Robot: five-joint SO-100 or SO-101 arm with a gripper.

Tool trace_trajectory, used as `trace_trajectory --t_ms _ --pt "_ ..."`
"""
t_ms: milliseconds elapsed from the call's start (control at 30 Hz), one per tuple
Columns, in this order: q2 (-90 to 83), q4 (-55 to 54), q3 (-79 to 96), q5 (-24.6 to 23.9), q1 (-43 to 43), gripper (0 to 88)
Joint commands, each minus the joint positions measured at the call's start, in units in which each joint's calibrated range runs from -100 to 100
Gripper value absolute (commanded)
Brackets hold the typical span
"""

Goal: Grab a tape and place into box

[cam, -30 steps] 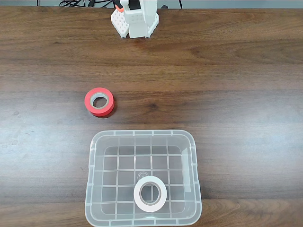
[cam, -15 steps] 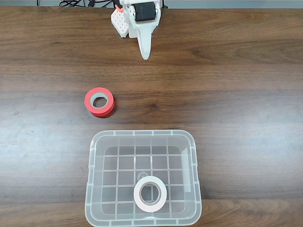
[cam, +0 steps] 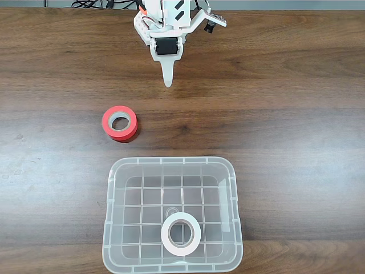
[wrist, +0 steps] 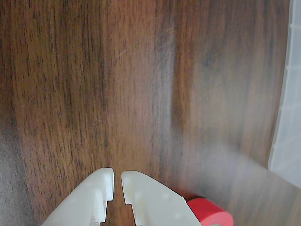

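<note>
Two views here, and the fixed view takes in the whole dark wood counter [cam: 285, 114], while the wrist view sits low over the grain with a sliver of the box [wrist: 287, 117] at its right edge. Clear box [cam: 236, 228] at the near edge, fixed view, with the white tape [cam: 181, 234] lying flat inside. Red roll [cam: 120, 123] sits on the counter beyond the box, to the left. Claw [cam: 167, 80] points down at the far edge, well apart from the tape; in the wrist view the claw [wrist: 117, 181] is nearly closed, a thin gap, holding nothing, the red roll [wrist: 209, 212] just beside it.
</note>
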Motion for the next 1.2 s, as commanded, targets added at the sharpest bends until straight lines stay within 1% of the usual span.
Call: trace_trajectory --t_ms 0,1167 --pt "-1.0 -1.1 -0.5 0.0 0.5 1.3" --pt "-1.0 -0.9 -0.5 -0.1 0.0 1.3"
